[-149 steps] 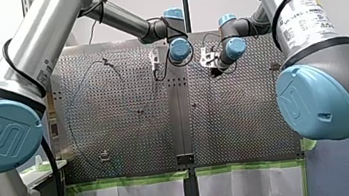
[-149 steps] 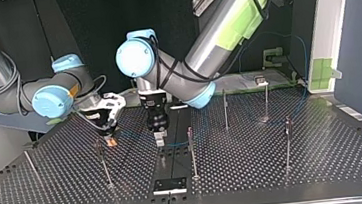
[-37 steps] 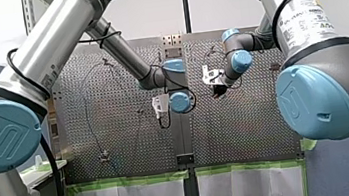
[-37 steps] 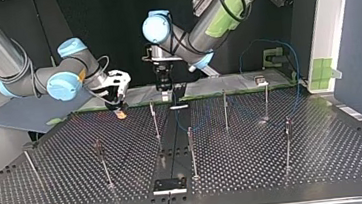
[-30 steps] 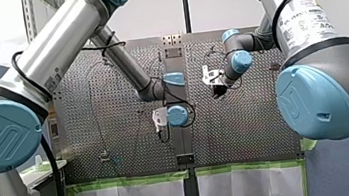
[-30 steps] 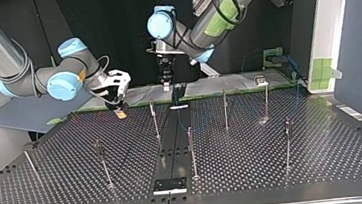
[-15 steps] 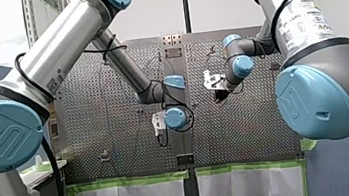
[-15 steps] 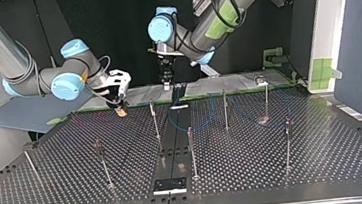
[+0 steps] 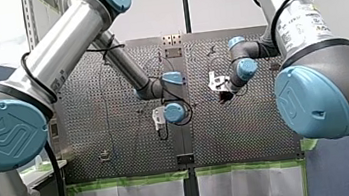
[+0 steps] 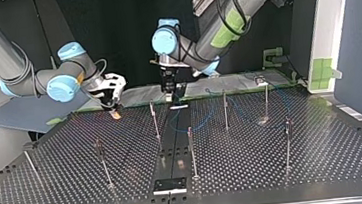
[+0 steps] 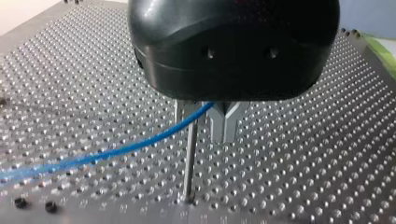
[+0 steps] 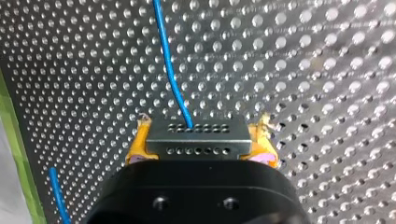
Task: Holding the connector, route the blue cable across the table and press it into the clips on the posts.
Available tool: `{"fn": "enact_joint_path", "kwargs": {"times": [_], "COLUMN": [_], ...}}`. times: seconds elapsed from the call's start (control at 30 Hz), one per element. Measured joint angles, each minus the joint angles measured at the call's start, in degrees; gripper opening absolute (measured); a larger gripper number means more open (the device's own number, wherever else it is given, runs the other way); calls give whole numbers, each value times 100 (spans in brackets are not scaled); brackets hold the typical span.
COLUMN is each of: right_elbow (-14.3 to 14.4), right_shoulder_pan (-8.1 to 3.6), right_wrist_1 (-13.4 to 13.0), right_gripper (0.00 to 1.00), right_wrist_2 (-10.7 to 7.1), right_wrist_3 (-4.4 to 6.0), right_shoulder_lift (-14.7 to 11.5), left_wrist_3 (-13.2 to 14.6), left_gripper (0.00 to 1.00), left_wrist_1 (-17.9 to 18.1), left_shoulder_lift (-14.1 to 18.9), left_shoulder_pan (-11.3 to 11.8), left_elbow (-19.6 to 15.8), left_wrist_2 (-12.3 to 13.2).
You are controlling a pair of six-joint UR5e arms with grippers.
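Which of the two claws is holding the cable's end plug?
The right gripper: its yellow-padded jaws clamp the connector; the blue cable merely passes the left gripper.

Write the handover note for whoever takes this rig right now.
Right gripper: shut on the connector, over the table, yellow pads either side of it.
Left gripper: shut on the blue cable, just over a post.
Cable: runs from the connector, slack across the table between the posts.
Done: connector and cable both gripped.
To do: cable not visibly seated on any post; likely press it in at this one first, then the rest.
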Motion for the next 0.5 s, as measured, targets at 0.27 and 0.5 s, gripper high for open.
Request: {"fn": "enact_joint_path", "kwargs": {"times": [0.27, 0.5], "right_elbow": [-4, -5], "right_shoulder_pan": [-168, -307], "right_wrist_1": [-75, -185], "right_gripper": [0, 0], "right_wrist_2": [6, 0], "right_wrist_3": [40, 56], "right_shoulder_lift": [42, 45], "left_wrist_3": [-40, -115], "left_gripper": [0, 0], "left_wrist_1": [-7, -14], "left_shoulder_lift": [-1, -13], "left_shoulder_pan": [202, 293], "left_elbow": [69, 226], "left_wrist_2": [203, 493]}}
